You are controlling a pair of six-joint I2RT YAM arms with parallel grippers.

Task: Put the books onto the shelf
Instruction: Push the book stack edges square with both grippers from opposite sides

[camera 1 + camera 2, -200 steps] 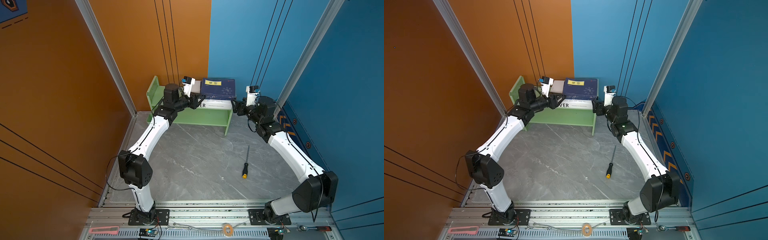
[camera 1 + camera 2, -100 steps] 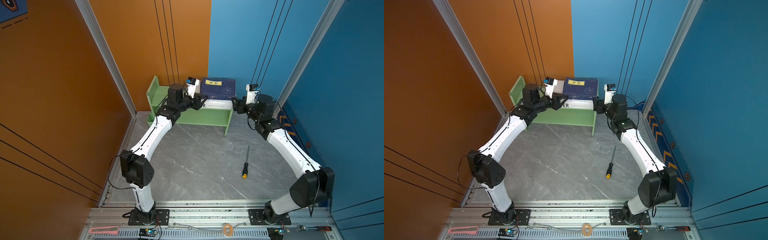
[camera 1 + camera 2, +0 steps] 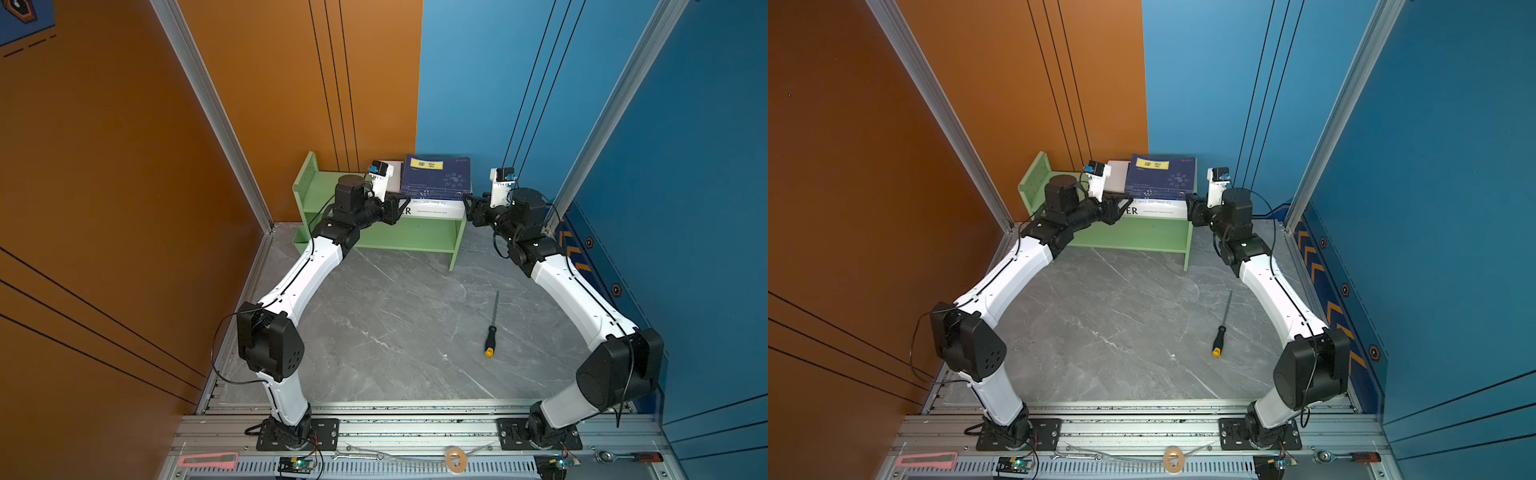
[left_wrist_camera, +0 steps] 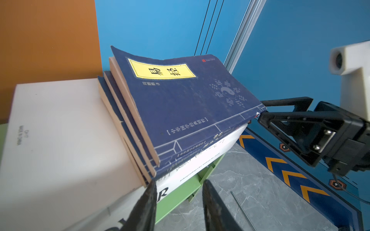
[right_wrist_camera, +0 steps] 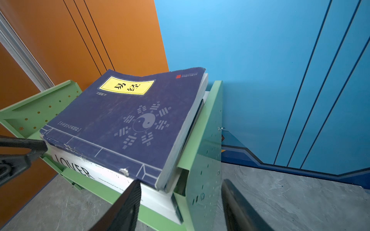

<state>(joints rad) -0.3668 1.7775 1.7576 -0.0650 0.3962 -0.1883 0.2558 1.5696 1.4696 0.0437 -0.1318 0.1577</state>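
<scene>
Several worn, flat paperbacks [image 3: 436, 178] lie stacked on perforated green shelf [image 3: 305, 185].

A grey marble-patterned worktop [image 3: 395, 324] carries a light green metal shelf [image 3: 407, 237] at its far edge and a black-handled, yellow-tipped screwdriver [image 3: 492, 328] well apart from it. A thick white book [image 3: 436, 208] lies flat on the shelf's top board, with dark blue paperbacks [image 3: 436, 178] stacked on it.
</scene>
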